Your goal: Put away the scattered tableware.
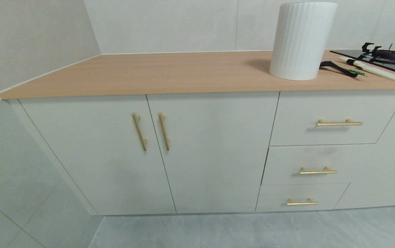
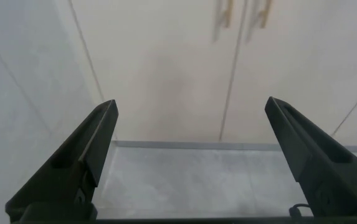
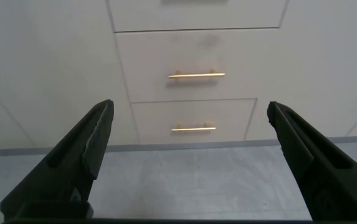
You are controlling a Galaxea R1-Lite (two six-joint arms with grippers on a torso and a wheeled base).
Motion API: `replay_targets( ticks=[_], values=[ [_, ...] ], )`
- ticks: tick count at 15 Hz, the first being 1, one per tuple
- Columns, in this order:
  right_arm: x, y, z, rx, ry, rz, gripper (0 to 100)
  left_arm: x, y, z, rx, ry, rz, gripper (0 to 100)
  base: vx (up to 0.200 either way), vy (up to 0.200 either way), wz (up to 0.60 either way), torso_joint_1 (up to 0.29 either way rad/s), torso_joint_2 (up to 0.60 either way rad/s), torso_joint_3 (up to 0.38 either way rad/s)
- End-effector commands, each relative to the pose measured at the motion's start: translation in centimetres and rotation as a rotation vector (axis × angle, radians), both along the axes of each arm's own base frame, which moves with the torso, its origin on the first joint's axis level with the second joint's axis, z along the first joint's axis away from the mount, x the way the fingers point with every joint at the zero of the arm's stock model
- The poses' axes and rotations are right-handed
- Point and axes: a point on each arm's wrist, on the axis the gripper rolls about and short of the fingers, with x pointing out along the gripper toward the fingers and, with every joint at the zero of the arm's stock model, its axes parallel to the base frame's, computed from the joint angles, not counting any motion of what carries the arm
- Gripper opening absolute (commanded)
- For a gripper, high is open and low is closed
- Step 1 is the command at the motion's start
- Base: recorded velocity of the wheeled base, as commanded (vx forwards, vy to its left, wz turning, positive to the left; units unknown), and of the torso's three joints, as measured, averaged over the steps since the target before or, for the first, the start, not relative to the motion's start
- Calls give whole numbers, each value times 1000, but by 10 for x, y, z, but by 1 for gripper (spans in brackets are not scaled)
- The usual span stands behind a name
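Observation:
On the wooden countertop (image 1: 170, 72) at the right lie a white-bladed knife (image 1: 373, 69) and a black-handled utensil with a green tip (image 1: 342, 68), beside a tall white ribbed canister (image 1: 301, 39). My left gripper (image 2: 190, 121) hangs open low over the floor, facing the double cabinet doors (image 2: 166, 56). My right gripper (image 3: 190, 124) is open too, nothing between its fingers, facing the lower drawers (image 3: 197, 62).
A black gas hob (image 1: 387, 57) sits at the counter's far right. Below are two cabinet doors with gold handles (image 1: 151, 131) and three drawers with gold handles (image 1: 338, 122). A tiled wall closes the left side; grey floor (image 1: 252, 230) lies in front.

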Motion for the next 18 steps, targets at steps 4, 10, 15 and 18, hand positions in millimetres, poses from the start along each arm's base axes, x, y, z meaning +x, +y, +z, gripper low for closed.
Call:
replay_targets(
  ticks=[4,10,15,18],
  values=[
    [0,0,0,-1,2,-1,100,0,0,0,0,0,1,100,0,-200,0,2,5,4],
    [0,0,0,-1,2,-1,100,0,0,0,-2,0,1,100,0,-100,0,-2,2,1],
    [0,0,0,-1,2,-1,100,0,0,0,-3,0,1,100,80,0,0,2,2,0],
    [0,0,0,-1,2,-1,100,0,0,0,-3,0,1,100,200,0,0,-1,1,1]
  ],
)
